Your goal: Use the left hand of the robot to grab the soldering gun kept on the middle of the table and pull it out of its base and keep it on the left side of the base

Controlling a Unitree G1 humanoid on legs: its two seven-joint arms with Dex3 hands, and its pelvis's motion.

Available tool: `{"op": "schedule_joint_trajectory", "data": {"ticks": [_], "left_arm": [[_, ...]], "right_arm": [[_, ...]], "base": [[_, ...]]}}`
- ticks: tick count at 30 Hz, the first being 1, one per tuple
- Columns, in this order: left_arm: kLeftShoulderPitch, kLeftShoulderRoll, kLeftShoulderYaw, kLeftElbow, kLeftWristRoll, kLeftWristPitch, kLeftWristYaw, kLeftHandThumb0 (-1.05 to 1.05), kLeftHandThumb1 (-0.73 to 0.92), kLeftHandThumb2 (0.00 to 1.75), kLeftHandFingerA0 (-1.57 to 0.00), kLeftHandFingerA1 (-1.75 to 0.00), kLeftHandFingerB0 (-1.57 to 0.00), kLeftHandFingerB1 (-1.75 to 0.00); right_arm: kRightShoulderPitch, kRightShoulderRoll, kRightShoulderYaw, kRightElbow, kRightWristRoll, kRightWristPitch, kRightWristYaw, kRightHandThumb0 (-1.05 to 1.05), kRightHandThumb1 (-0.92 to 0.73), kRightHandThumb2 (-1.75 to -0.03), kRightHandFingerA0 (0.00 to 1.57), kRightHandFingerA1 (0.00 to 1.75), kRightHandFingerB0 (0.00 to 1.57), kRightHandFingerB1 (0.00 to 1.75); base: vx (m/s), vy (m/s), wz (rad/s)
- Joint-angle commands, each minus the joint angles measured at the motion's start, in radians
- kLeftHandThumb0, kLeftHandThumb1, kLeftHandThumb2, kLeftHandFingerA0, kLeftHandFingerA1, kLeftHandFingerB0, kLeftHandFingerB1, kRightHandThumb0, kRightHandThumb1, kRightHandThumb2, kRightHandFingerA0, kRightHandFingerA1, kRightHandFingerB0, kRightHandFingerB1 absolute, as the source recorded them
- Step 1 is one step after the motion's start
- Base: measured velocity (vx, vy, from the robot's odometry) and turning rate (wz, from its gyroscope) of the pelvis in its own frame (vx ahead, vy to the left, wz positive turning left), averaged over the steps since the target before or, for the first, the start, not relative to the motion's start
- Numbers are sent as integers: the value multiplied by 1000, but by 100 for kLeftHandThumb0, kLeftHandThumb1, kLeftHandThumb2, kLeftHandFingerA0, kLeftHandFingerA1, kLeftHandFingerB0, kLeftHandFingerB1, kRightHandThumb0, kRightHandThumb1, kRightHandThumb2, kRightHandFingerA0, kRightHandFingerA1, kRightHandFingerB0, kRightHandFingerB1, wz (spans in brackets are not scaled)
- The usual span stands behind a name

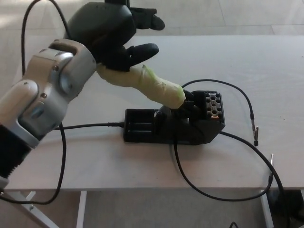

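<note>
One soldering gun [152, 86], its handle wrapped in yellowish tape, sits tilted in the one black base [173, 124] at mid-table [266, 61], while the left hand [111, 35] hovers over the handle's upper end with fingers spread, gripping nothing, and three black cables trail off.

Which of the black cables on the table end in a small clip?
The thin cable arcing right from the base; its clip lies near the table's right edge. The thin one looping below the base ends in a clip too; the others run off the table.
</note>
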Motion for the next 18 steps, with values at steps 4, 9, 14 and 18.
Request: {"op": "schedule_joint_trajectory", "data": {"ticks": [4, 9, 14, 18], "left_arm": [[-80, 101, -195, -69, 347, -236, -91, -81, 92, 76, -61, -56, -49, -41], [-134, 111, -177, -92, 312, -225, -167, -85, 92, 76, -58, -52, -44, -39], [-179, 150, -148, -129, 301, -252, -247, -86, 92, 78, -56, -54, -43, -41], [-170, 176, -121, -171, 285, -265, -296, -89, 92, 76, -55, -53, -43, -41]], "right_arm": [[-14, -96, 29, 1, -27, -21, 25, -61, -63, -59, 45, 55, 37, 36], [-24, -103, 29, 5, -22, -10, 20, -61, -63, -59, 44, 54, 39, 35], [-23, -114, 37, -4, -17, -17, 29, -61, -64, -59, 42, 55, 38, 36], [-28, -118, 39, -4, -13, -22, 34, -60, -64, -59, 42, 55, 38, 36]], "base": [[0, 0, 0], [0, 0, 0], [0, 0, 0], [0, 0, 0]]}}
